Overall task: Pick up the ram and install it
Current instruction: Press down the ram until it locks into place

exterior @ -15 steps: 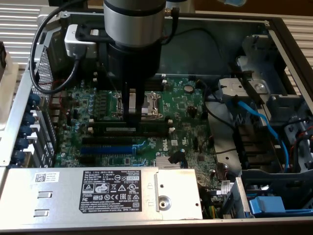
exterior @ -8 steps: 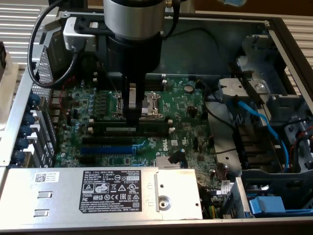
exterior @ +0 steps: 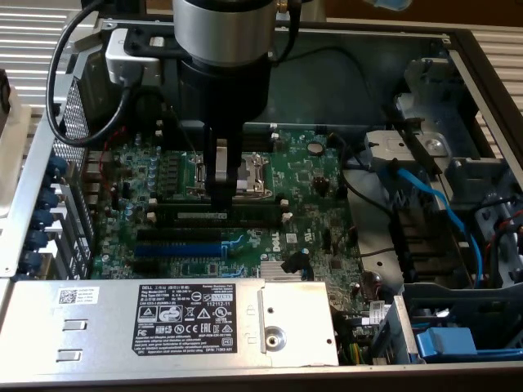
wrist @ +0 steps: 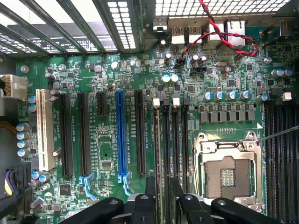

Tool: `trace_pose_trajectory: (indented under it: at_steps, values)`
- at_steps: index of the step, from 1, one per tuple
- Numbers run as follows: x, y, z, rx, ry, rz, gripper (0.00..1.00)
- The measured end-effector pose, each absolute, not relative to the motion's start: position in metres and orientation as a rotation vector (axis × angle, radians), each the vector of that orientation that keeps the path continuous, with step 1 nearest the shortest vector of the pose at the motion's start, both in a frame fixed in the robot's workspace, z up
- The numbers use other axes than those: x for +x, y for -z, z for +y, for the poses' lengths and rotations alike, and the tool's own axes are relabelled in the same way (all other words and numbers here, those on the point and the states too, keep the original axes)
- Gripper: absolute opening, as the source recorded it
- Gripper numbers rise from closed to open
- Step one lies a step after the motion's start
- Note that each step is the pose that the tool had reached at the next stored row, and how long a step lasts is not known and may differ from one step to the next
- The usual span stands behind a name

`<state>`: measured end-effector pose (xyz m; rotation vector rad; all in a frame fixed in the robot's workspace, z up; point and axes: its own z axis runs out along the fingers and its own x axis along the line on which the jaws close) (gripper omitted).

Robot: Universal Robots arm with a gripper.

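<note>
Around the open computer case (exterior: pixel 458 49) you see a pale ribbed surface (exterior: pixel 33 33) with horizontal slats at the exterior view's upper left and upper right. A strip of brown wood-toned surface (exterior: pixel 359 10) shows along the top edge. Light falls evenly, and brightness comes through the case's vent grille (wrist: pixel 219 7).

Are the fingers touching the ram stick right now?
Cannot tell. In the exterior view the fingers end right over the ram stick, hiding any gap or contact.
</note>
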<state>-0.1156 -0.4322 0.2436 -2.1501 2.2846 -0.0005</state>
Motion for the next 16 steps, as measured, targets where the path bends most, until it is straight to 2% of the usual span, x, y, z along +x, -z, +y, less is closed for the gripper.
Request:
trace_pose_trajectory:
  at_steps: [5, 6, 7, 8, 9, 10, 16]
  values:
    - [-0.1156, -0.2436, -0.4322, -2.15, 0.0, 2.285, 0.27]
    - [-0.1157, -0.2436, -0.4322, -2.15, 0.001, 2.285, 0.25]
    - [-0.1156, -0.2436, -0.4322, -2.15, 0.0, 2.285, 0.18]
    - [-0.1156, -0.2436, -0.4322, -2.15, 0.0, 2.285, 0.18]
    - [-0.1156, -0.2436, -0.4322, -2.15, 0.0, 2.285, 0.11]
    - [-0.1156, -0.2436, -0.4322, -2.15, 0.0, 2.285, 0.1]
    - [-0.1156, -0.2436, -0.4322, -2.15, 0.0, 2.285, 0.1]
